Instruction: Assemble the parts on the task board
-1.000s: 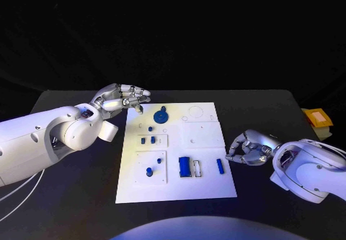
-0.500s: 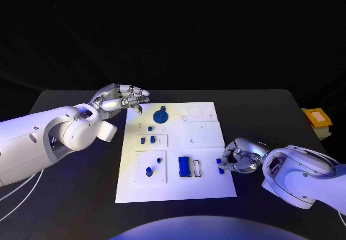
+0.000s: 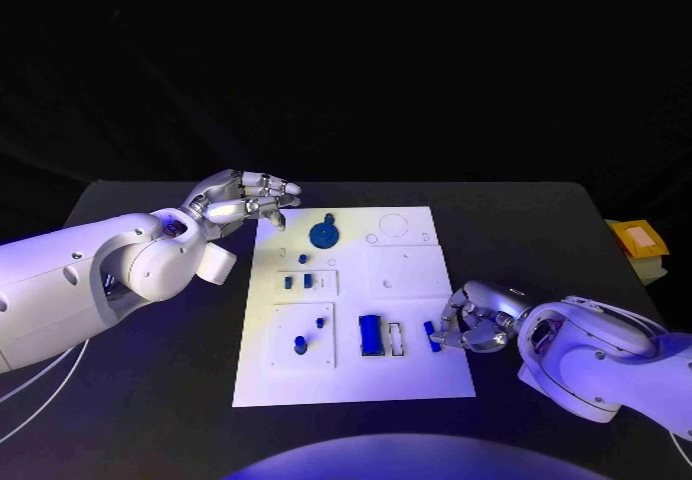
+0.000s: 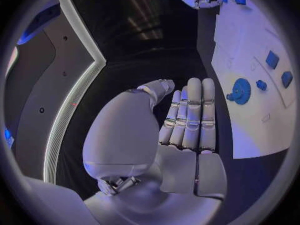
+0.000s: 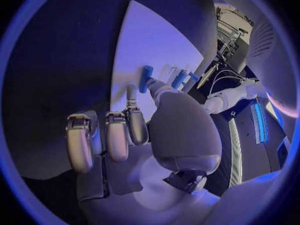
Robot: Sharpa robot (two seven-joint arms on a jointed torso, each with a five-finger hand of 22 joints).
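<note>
Nearest you, your right hand sits at the right edge of the task board, fingers curled in tightly toward a small blue bar that now lies tilted near that edge; the right wrist view shows a fingertip and the thumb at the bar, so you appear to be pinching it, most likely to lift it out of its loose resting place, though a firm hold cannot be confirmed. Just beside it, toward the board's middle, lies the larger blue block next to a narrow white frame, probably the slot meant for a part like the bar. Further left stand small blue pegs in their square plate. Toward the far end lies the blue round gear. Beyond it, your left hand hovers at the far left corner of the board, fingers straight, close together and holding nothing, seemingly parked clear so the right has room.
</note>
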